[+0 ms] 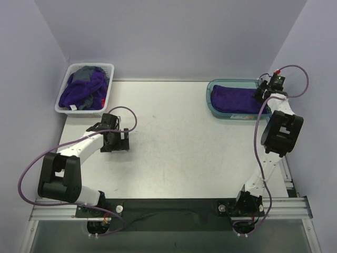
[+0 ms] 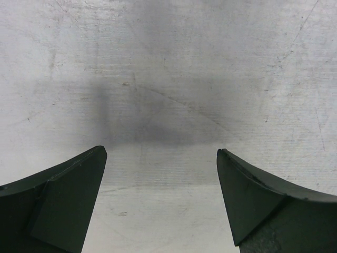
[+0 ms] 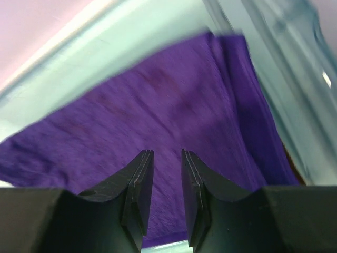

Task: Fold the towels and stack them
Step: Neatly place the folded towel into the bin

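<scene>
A folded deep purple towel [image 1: 234, 97] lies flat in the translucent teal tray [image 1: 211, 89] at the back right. My right gripper [image 1: 261, 95] hangs over the towel's right end. In the right wrist view its jaws [image 3: 167, 153] stand a narrow gap apart just above the purple towel [image 3: 158, 95] with nothing between them. More purple towels [image 1: 79, 94] lie crumpled in the white basket [image 1: 62, 105] at the back left. A small red-orange patch [image 1: 105, 99] shows at the heap's right edge. My left gripper [image 1: 115, 142] is wide open and empty over the bare table [image 2: 162, 152].
A grey cloth [image 1: 84, 75] lies on top of the heap in the basket. The tray wall [image 3: 253, 31] rises close on my right gripper's right. Purple walls close in the table on the left, back and right.
</scene>
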You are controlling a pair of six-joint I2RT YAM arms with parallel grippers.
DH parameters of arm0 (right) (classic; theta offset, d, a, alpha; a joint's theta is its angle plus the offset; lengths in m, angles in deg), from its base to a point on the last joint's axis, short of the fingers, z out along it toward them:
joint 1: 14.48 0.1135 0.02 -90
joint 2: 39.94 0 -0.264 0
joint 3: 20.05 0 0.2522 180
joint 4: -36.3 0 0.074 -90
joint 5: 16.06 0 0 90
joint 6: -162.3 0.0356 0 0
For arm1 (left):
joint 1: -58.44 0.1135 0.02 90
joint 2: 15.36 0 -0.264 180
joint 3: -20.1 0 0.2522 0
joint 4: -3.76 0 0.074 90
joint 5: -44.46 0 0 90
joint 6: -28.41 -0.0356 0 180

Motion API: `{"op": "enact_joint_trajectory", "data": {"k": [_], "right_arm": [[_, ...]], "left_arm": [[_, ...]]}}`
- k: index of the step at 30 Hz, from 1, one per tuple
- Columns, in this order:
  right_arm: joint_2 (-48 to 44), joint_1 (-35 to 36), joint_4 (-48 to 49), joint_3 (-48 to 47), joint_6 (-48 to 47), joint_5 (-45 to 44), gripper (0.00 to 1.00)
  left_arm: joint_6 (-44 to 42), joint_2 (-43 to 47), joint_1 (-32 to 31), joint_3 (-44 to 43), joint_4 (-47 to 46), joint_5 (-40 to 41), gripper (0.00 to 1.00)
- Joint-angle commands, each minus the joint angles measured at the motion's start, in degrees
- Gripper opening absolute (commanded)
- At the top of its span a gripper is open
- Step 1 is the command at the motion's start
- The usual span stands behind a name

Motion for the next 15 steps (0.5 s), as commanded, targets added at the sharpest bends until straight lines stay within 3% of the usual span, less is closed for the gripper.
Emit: {"op": "enact_joint_trajectory", "data": {"k": [1, 5, 15], "right_arm": [[0.2, -1.9, 0.3, 2.0, 6.8, 0.1, 0.28], [0.9, -4.7, 0.6, 2.9, 10.3, -0.1, 0.28], [-3.3, -4.4, -3.0, -0.4, 4.2, -4.3, 0.37]], "left_arm": [[-0.4, 1.9, 0.2, -1.5, -1.3, -0.7, 0.97], [-0.4, 2.0, 0.1, -1.5, -1.3, -0.7, 0.98], [-0.4, 2.5, 0.2, -1.9, -1.3, -1.2, 0.97]]}}
